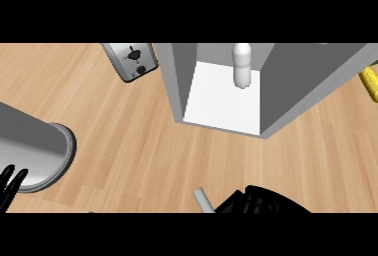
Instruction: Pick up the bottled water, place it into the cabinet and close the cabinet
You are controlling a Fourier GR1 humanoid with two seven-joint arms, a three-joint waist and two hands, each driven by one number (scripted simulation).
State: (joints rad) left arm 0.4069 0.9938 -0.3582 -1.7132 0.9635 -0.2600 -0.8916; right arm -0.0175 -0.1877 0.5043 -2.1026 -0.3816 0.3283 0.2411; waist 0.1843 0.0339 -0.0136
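Standing upright deep inside cabinet (221,107), upper centre: bottled water (242,65), released. Hovering bottom centre, right hand (258,201), fingers curling round nothing, likely positioned for closing step. Resting lower left, left hand (10,185), fingers straight, beside grey pot (44,150).

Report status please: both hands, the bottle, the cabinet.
Left hand open, resting lower left. Right hand low, fingers unclear. White plastic water bottle upright inside open grey cabinet. Nothing blocking.

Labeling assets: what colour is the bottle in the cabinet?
White bottle, head view.
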